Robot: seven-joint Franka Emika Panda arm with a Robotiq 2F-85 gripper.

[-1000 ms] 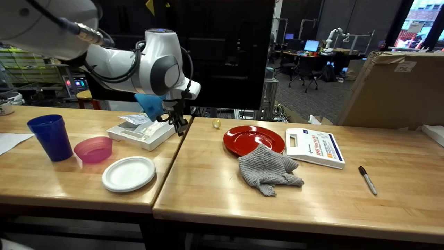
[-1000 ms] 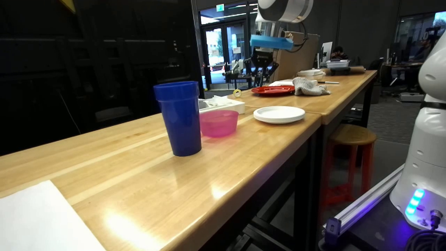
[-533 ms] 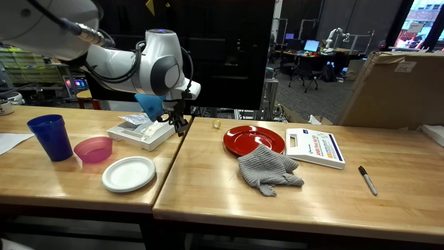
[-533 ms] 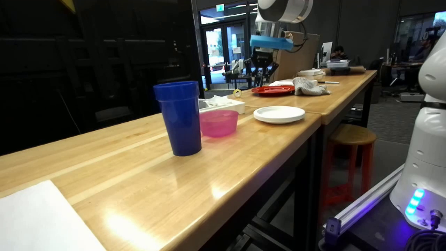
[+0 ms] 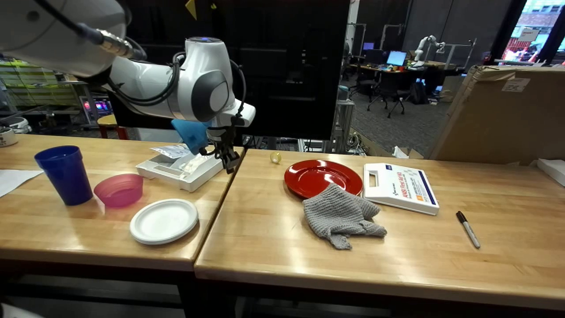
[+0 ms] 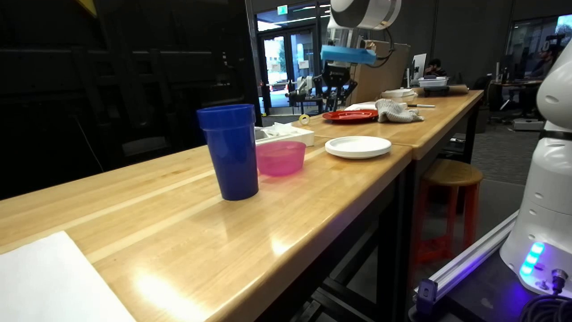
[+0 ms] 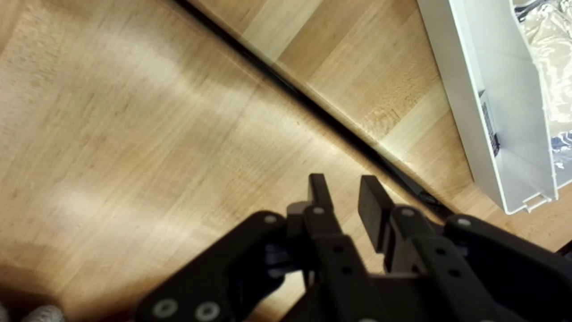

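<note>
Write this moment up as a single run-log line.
hand: open, empty | below: wooden tabletop | near: white tray with packets | farther: red plate, gray cloth, marker

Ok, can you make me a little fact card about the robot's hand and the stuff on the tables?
Hand: open, holding nothing
Where: above the tables, by the gap between them
Nearest thing: white box, open, with crinkly packets inside
Blue: cup, upright
Pink: bowl
Red: plate
Gray: crumpled cloth
White: stack of plates, first aid kit
Black cap: marker
</note>
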